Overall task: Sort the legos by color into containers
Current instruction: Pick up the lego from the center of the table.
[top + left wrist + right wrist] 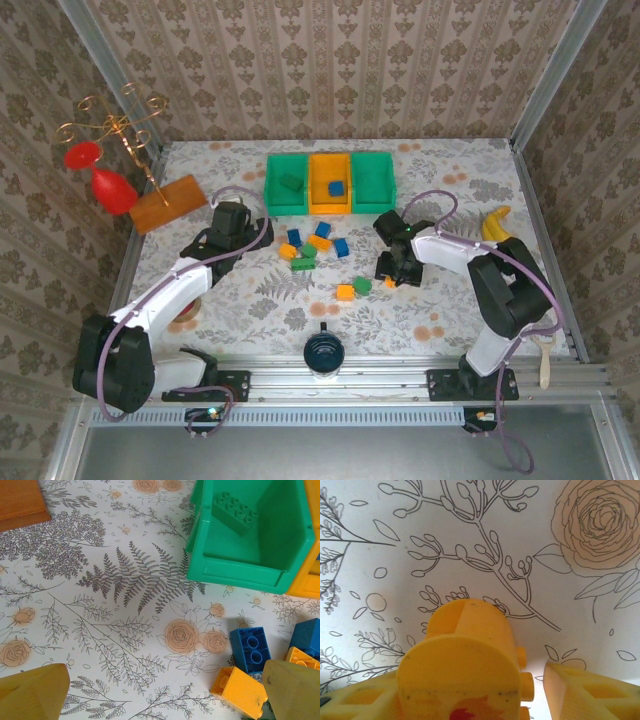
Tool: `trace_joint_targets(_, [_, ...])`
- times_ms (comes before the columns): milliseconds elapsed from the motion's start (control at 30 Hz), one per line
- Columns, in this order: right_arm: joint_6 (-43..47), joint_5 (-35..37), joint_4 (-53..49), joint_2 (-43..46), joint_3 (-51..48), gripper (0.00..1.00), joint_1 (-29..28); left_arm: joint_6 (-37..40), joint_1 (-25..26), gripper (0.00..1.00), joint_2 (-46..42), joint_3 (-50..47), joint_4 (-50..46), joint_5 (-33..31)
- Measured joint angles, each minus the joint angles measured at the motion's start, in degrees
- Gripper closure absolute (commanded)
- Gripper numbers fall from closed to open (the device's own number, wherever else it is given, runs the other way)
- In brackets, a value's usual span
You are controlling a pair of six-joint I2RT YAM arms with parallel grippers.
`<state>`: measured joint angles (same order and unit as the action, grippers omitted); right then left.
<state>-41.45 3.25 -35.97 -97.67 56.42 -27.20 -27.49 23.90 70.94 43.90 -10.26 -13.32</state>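
A: The jaws first: how were they found?

B: The left gripper (160,700) was seen spread wide over bare table (115,630), with nothing between its fingers. A blue brick (250,649) and an orange-yellow brick (239,689) lay just beside the finger at the right of that wrist view. The right gripper (475,700) was set astride a round yellow piece (470,645), its jaws drawn part-way in. A sliver of table could be seen between the piece's side studs and one finger (590,692), so no pinch was made out.

A: And where was that piece placed?

B: On the table, to the right of the loose legos (312,248) and well apart from the containers (372,204) at the far side. A green brick (291,183) was seen in the left green bin (286,206). A blue one (337,187) was seen in the orange bin (331,208).

A: How was it judged to handle?

B: It was taken to be light, hard and stiff, so crushing was not feared. The plastic was judged smooth. If caught on its curve, the rounded body was thought likely to roll or twist out. A hold low and centred, with the pads pressed squarely on opposite sides, was considered surest. A hold off to one edge was to be avoided.
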Motion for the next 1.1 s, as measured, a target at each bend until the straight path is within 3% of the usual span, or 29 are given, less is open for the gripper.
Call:
trace_joint_targets(500, [2.16, -0.44, 0.04, -0.98, 3.3, 0.61, 0.15, 0.0, 0.0, 0.0, 0.33, 0.0, 0.0, 0.04])
trace_joint_targets(733, [3.04, 1.29, -0.9, -1.05, 7.41, 0.63, 0.15, 0.0, 0.0, 0.0, 0.33, 0.0, 0.0, 0.07])
trace_joint_targets(1100, [8.07, 6.36, -3.74, -6.01, 25.38, 0.63, 0.26, 0.0, 0.0, 0.0, 0.33, 0.28, -0.5, 0.7])
